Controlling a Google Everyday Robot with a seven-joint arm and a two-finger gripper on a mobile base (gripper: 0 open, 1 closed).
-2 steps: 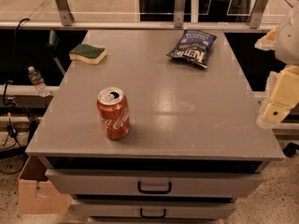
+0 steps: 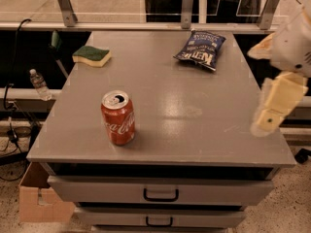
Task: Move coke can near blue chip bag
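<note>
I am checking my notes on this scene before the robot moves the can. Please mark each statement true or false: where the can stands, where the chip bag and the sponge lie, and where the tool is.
1. The coke can stands upright near the front edge of the table. True.
2. The blue chip bag lies touching the can. False: it lies at the far right of the table, well apart from the can.
3. The sponge lies at the far left of the table. True.
4. The tool is holding the can. False: it hangs by the table's right edge, away from the can.
</note>
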